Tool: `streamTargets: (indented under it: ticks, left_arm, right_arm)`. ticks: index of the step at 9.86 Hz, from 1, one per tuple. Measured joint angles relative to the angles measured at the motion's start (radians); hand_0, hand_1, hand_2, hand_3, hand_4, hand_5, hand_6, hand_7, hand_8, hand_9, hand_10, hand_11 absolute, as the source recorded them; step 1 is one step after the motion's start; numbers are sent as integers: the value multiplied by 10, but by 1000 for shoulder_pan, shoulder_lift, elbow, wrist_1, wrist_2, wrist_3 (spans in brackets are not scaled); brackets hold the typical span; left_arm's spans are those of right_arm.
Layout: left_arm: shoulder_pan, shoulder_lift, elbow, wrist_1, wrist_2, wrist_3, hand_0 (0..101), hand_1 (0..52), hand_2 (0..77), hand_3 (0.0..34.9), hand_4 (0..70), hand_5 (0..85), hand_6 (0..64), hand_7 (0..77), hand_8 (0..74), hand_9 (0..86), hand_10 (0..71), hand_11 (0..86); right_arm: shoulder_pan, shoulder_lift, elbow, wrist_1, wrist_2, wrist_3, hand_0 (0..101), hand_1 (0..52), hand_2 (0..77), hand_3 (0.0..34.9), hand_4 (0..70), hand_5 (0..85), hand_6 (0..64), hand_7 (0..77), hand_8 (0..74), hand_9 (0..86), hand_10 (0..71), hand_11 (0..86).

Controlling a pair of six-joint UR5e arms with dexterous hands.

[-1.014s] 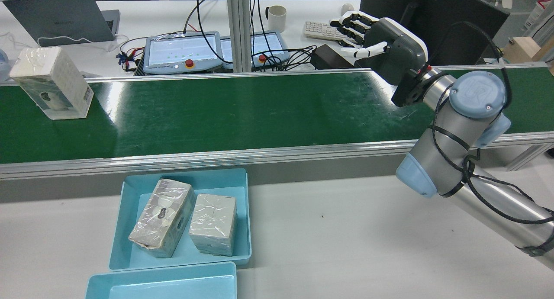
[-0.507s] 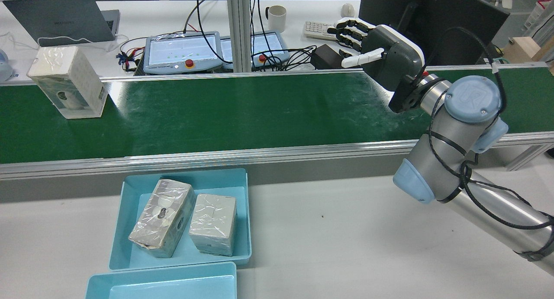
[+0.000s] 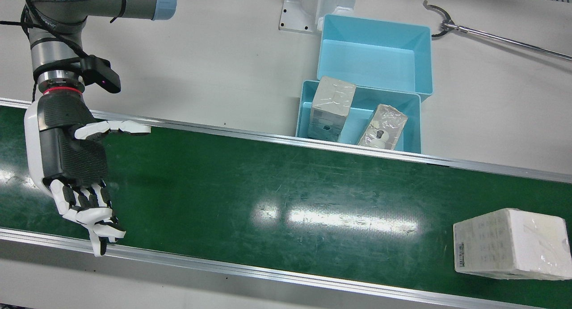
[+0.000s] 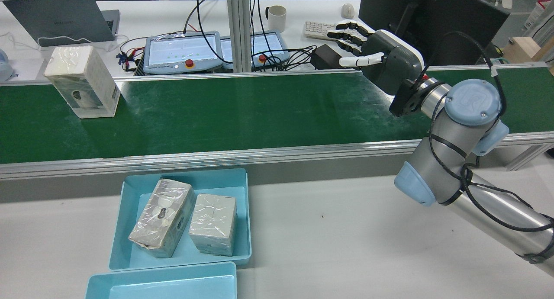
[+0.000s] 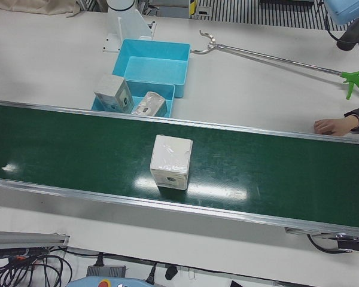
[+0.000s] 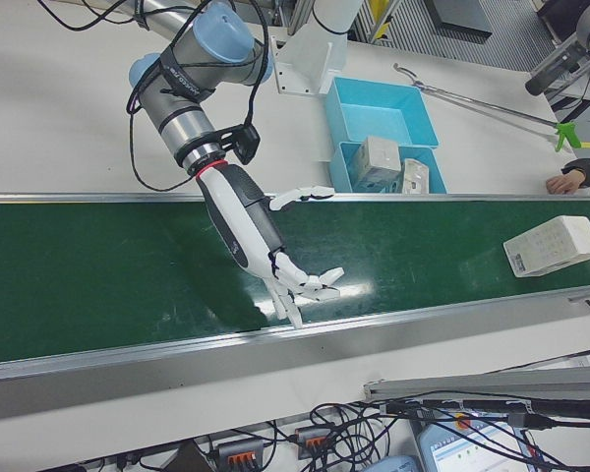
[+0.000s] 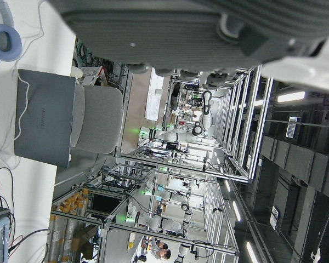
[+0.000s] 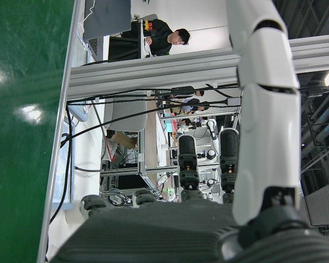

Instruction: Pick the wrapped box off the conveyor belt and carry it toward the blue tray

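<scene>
The wrapped white box [image 4: 82, 81] stands on the green conveyor belt [image 4: 259, 113] at its left end in the rear view. It also shows in the front view [image 3: 509, 244], left-front view [image 5: 170, 161] and right-front view [image 6: 554, 246]. My right hand [image 4: 376, 52] is open and empty over the belt's far edge, far to the right of the box; it also shows in the front view [image 3: 76, 166] and right-front view [image 6: 265, 246]. The blue tray [image 4: 248, 212] sits on the table before the belt and holds two wrapped boxes. My left hand [image 7: 181, 22] shows only its palm and holds nothing.
A second, empty blue tray [image 4: 164, 286] lies next to the first one. A long reach grabber [image 5: 275, 57] lies on the table beside the trays. A person's hand [image 5: 334, 125] rests at the belt's edge. Laptop, pendants and cables sit beyond the belt.
The wrapped box has travelled to the right along the belt in the rear view. My right hand has shifted slightly left and lower, still open.
</scene>
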Motion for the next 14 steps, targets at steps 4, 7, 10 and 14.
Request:
streamTargets:
  ticks: [4, 7, 10, 14]
  left_arm:
    - [0, 0, 0, 0, 0, 0, 0, 0, 5, 0, 0, 11, 0, 5, 0, 0, 5, 0]
    - [0, 0, 0, 0, 0, 0, 0, 0, 5, 0, 0, 11, 5, 0, 0, 0, 5, 0]
    - [0, 0, 0, 0, 0, 0, 0, 0, 11, 0, 0, 11, 5, 0, 0, 0, 5, 0]
    - [0, 0, 0, 0, 0, 0, 0, 0, 5, 0, 0, 11, 5, 0, 0, 0, 5, 0]
  right_arm:
    - [4, -1, 1, 1, -16, 0, 486, 164, 175, 217, 136, 387, 49, 240, 0, 49, 0, 16]
    - [15, -4, -3, 27, -19, 3, 487, 164, 175, 194, 136, 387, 49, 235, 0, 49, 0, 16]
    - [11, -8, -30, 111, -20, 0, 490, 164, 158, 182, 120, 387, 49, 235, 0, 54, 0, 16]
    - [1, -8, -38, 133, -21, -6, 490, 153, 180, 171, 131, 387, 44, 245, 0, 60, 0, 16]
